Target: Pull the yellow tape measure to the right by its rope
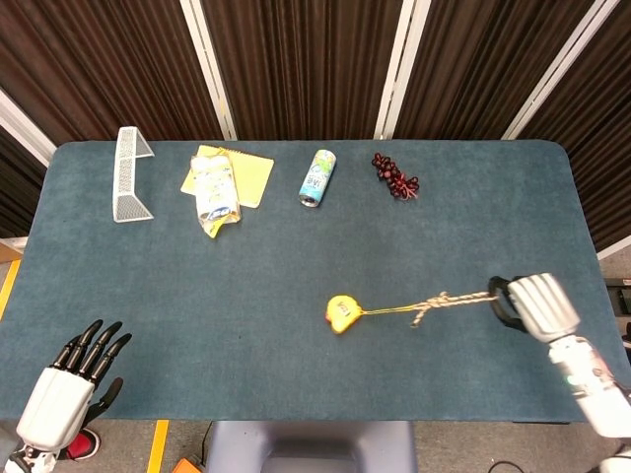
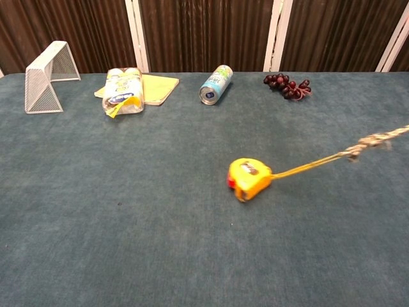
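The right hand, near the tabletop's right edge, has its fingers curled around the end of the rope, which runs taut and knotted back to the yellow tape measure. That tape measure lies right of the tabletop's middle, toward the front edge. The left hand hangs off the front-left corner, fingers extended and holding nothing.

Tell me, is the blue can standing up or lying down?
Lying down. The blue drink can rests on its side, its round end facing the chest camera.
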`<state>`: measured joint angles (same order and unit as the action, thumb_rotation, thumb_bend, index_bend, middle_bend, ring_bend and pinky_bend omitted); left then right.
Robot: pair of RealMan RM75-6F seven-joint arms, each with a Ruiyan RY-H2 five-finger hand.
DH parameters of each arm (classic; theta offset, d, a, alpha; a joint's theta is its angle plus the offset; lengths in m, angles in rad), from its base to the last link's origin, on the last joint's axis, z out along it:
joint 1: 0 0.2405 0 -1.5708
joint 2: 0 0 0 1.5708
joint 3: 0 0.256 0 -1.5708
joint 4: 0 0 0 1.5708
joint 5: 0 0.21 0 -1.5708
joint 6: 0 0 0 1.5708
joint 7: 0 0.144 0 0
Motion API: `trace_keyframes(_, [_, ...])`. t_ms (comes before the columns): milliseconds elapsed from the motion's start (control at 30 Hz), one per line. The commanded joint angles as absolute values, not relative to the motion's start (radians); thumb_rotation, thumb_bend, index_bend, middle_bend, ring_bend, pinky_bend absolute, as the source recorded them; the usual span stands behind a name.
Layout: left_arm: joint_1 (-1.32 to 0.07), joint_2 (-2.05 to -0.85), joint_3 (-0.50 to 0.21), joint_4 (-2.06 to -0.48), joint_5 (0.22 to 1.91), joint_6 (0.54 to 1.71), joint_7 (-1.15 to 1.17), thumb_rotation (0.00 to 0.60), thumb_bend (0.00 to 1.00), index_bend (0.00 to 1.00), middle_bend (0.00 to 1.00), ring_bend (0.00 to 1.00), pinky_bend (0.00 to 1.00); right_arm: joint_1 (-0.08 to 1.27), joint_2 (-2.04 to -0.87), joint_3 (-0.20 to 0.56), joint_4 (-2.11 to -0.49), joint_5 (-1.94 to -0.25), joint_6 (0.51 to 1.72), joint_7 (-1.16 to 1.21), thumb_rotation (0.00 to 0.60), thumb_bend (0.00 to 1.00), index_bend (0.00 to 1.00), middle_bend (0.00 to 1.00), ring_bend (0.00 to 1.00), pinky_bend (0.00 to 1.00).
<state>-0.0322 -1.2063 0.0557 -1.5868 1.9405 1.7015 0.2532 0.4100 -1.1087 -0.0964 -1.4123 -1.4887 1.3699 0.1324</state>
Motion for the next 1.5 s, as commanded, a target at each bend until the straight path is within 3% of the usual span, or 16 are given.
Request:
trace_keyframes(33, [-0.031,-1.207,0.057,-1.585,1.944,1.706,0.254,0.600,0.37,0.15,0.10,0.07,0.27,0.357,-1.092,-0.080,-1.329,-1.476,1.399,0.213,0.600,0.60,0.93,1.00,0.82,1.00])
trace_keyframes(333, [-0.033,-1.211,0.058,-1.587,1.941,1.698,0.262,0.600,0.37,0.15,0.10,0.07,0.27,0.310,-1.129,-0.004,-1.190,-1.418,1.414,0.285,0.600,0.60,0.93,1.00,0.82,1.00])
trace_keyframes(567, [-0.033,-1.214,0.058,-1.586,1.942,1.695,0.269,0.600,0.37,0.15,0.10,0.07,0.27,0.309,-1.150,0.006,-1.170,-1.462,1.434,0.325,0.600,0.59,0.93,1.00,0.82,1.00])
trace_keyframes(667, [-0.033,-1.214,0.058,-1.586,1.939,1.694,0.270,0.600,0.37,0.15,0.10,0.07,0.27,0.312,-1.171,0.009,-1.182,-1.515,1.476,0.311,0.600,0.50,0.83,0.99,0.75,1.00])
trace_keyframes(767, [-0.033,-1.214,0.059,-1.584,1.941,1.696,0.268,0.600,0.37,0.15,0.10,0.07,0.27,0.306,-1.185,0.023,-1.201,-1.532,1.509,0.271,0.600,0.40,0.70,0.87,0.57,0.98])
trace_keyframes(833, [-0.033,-1.213,0.059,-1.583,1.941,1.697,0.266,0.600,0.37,0.15,0.10,0.07,0.27,0.298,-1.193,0.031,-1.205,-1.529,1.519,0.230,0.600,0.34,0.64,0.71,0.43,0.93])
trace_keyframes(900, [-0.033,-1.213,0.059,-1.583,1.939,1.696,0.265,0.600,0.37,0.15,0.10,0.07,0.27,0.290,-1.200,0.040,-1.208,-1.528,1.536,0.196,0.600,0.26,0.56,0.46,0.22,0.75])
trace_keyframes(1000, [-0.034,-1.213,0.058,-1.584,1.936,1.694,0.267,0.600,0.37,0.15,0.10,0.07,0.27,0.270,-1.218,0.053,-1.207,-1.531,1.578,0.174,0.600,0.19,0.46,0.25,0.08,0.49])
trace_keyframes(1100, [-0.034,-1.215,0.059,-1.584,1.936,1.691,0.273,0.600,0.37,0.15,0.10,0.07,0.27,0.247,-1.207,0.051,-1.239,-1.528,1.586,0.179,0.600,0.06,0.28,0.07,0.00,0.22])
trace_keyframes(1167, [-0.034,-1.217,0.059,-1.584,1.938,1.689,0.277,0.600,0.37,0.15,0.10,0.07,0.27,0.230,-1.195,0.050,-1.265,-1.535,1.607,0.186,0.600,0.01,0.19,0.01,0.00,0.11])
trace_keyframes(1300, [-0.035,-1.219,0.058,-1.582,1.938,1.687,0.284,0.600,0.37,0.15,0.10,0.07,0.27,0.186,-1.189,0.056,-1.299,-1.570,1.706,0.259,0.600,0.00,0.05,0.00,0.00,0.00])
trace_keyframes(1500, [-0.029,-1.224,0.049,-1.581,1.925,1.701,0.288,0.600,0.37,0.15,0.10,0.07,0.27,0.051,-1.179,0.006,-1.375,-1.612,1.862,0.307,0.600,0.00,0.06,0.00,0.00,0.00])
